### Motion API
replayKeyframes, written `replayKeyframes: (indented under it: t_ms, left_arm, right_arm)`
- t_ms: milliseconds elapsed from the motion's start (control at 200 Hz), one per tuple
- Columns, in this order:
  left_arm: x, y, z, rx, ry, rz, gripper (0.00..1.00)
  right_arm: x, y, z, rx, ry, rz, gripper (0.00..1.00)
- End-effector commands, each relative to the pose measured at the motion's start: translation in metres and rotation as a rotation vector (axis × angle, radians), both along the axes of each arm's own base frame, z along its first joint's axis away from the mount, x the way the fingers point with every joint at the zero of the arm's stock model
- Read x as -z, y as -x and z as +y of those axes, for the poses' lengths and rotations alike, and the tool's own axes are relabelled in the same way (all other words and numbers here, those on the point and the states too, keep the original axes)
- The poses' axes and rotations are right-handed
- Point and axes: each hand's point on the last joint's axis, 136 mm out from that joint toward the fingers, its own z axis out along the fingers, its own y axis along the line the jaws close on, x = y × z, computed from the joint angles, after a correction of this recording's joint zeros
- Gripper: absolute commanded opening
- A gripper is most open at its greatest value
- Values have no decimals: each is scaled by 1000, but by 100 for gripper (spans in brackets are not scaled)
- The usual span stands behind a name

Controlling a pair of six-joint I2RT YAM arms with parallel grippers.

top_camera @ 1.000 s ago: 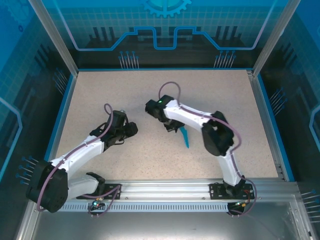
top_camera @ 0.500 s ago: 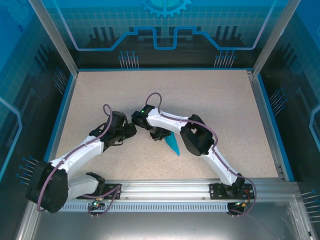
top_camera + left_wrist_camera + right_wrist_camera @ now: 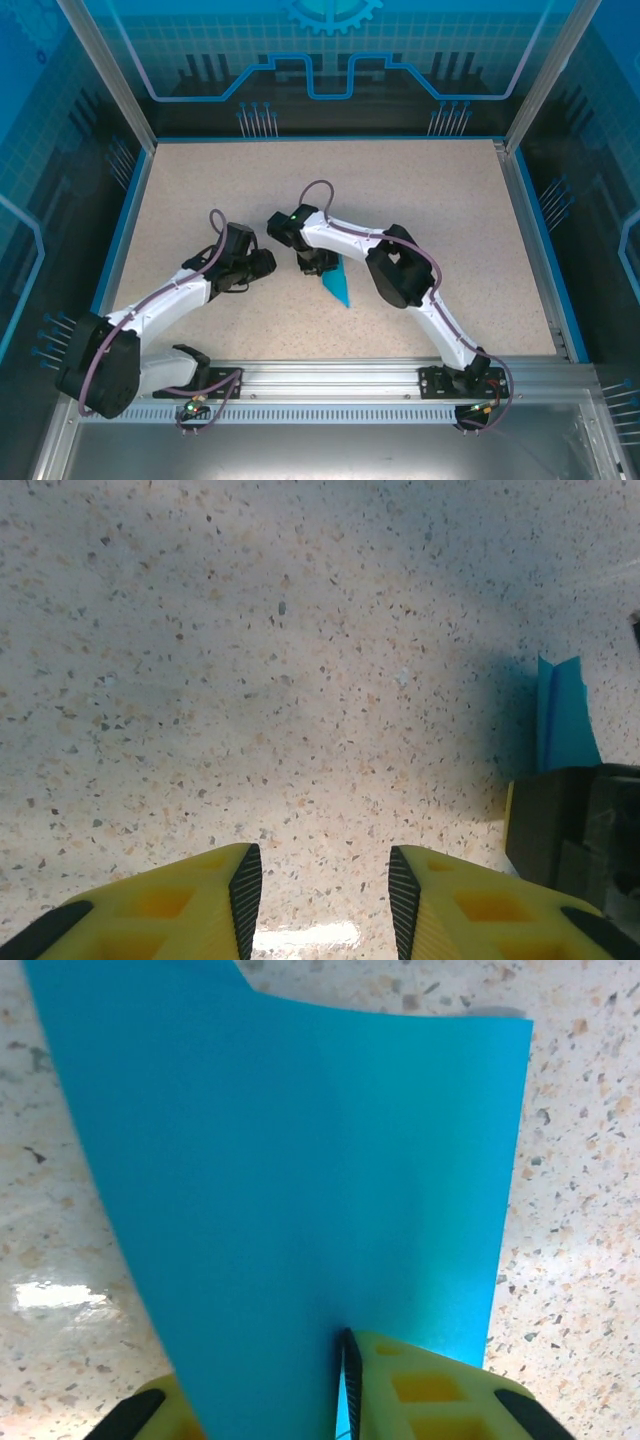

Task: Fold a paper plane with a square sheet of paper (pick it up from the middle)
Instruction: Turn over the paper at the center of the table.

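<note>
The paper plane [image 3: 338, 283] is teal-blue paper folded to a narrow point, near the middle of the speckled table [image 3: 420, 200]. My right gripper [image 3: 318, 266] is slightly open and opening at its upper end. In the right wrist view the folded paper [image 3: 300, 1160] stands up between the yellow fingers [image 3: 440, 1390] and hides most of the left one. My left gripper [image 3: 262, 262] sits just left of it, open and holding nothing. In the left wrist view the gap between its pads [image 3: 325, 870] shows bare table, with the paper's edge [image 3: 565, 715] and the right gripper's dark body [image 3: 585, 825] at the right.
Blue walls and aluminium posts [image 3: 110, 75] enclose the table on three sides. A metal rail [image 3: 330, 375] carrying both arm bases runs along the near edge. The two grippers are close together at the table's centre-left.
My right arm has swung left with the paper and brought it close to the left gripper. The paper's point now lies lower and further left. My left arm has barely moved.
</note>
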Motion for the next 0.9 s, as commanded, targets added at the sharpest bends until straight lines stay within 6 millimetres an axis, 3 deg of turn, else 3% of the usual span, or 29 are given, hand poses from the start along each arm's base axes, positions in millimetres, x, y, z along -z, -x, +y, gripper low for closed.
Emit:
replayKeyframes:
  t_ms: [0, 90, 205, 295, 395, 480, 560, 670, 770, 895]
  left_arm:
    - [-4, -1, -4, 8, 26, 16, 42]
    - [-2, -1, -5, 14, 27, 24, 43]
    - [0, -1, -6, 26, 25, 35, 43]
    - [0, -2, -7, 31, 26, 39, 43]
    - [-2, -3, -9, 40, 28, 39, 43]
    - [-3, -4, -12, 50, 35, 41, 43]
    - [-2, -4, -17, 66, 54, 46, 43]
    - [1, -4, -23, 85, 77, 58, 43]
    - [1, -5, -33, 115, 111, 67, 43]
    - [2, -6, -45, 149, 147, 80, 43]
  right_arm:
    - [-5, -9, 15, 32, -122, -23, 28]
    - [-29, -10, 28, 1, -245, -60, 46]
    - [-53, -7, 39, -40, -403, -86, 61]
    - [-72, -3, 45, -89, -516, -101, 66]
    - [-84, -3, 30, -98, -553, -137, 68]
    - [-81, -3, 16, -91, -642, -127, 61]
    - [-78, -5, 5, -84, -758, -110, 41]
    - [-77, -3, 2, -108, -910, -61, 24]
    - [-71, 1, 0, -135, -967, 2, 15]
    - [-61, 5, -6, -147, -984, 36, 14]
